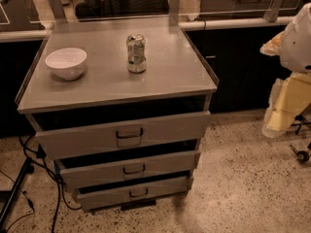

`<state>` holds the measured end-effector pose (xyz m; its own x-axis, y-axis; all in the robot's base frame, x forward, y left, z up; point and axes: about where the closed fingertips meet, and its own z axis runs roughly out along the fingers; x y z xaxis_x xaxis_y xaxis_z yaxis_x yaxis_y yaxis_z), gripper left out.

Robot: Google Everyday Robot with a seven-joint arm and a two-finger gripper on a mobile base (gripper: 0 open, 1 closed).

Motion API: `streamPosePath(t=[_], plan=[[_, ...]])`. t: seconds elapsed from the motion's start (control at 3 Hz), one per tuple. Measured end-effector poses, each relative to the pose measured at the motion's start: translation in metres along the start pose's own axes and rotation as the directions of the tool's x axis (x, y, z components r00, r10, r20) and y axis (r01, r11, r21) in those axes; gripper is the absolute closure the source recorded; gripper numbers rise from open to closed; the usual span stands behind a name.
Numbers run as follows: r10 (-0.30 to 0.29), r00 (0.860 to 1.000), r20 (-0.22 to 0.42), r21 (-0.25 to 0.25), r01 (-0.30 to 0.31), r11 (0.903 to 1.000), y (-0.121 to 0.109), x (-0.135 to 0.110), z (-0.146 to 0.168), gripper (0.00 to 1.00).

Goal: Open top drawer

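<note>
The top drawer (170,130), rigid and probably heavy, pulls by its 1 loop handle (129,134); the gripper (285,107) sits far right, state indiscernible.

Open floor (233,188) before top drawer (167,129), arm (300,38) at right, gripper in view
</note>
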<state>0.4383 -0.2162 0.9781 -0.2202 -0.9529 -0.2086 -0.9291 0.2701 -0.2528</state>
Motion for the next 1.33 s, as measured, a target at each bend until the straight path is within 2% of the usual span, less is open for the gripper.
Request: streamPosePath(t=[0.33,1.0,1.33], plan=[[-0.001,1.000,0.002,0.002,0.001,1.0000,0.000,0.000,0.000,0.00],[-0.109,0.992,0.062,-0.024,0.111,0.9936,-0.005,-0.017,0.045,0.00],[-0.124,0.989,0.081,-0.063,0.129,0.9896,-0.006,-0.018,0.083,0.00]])
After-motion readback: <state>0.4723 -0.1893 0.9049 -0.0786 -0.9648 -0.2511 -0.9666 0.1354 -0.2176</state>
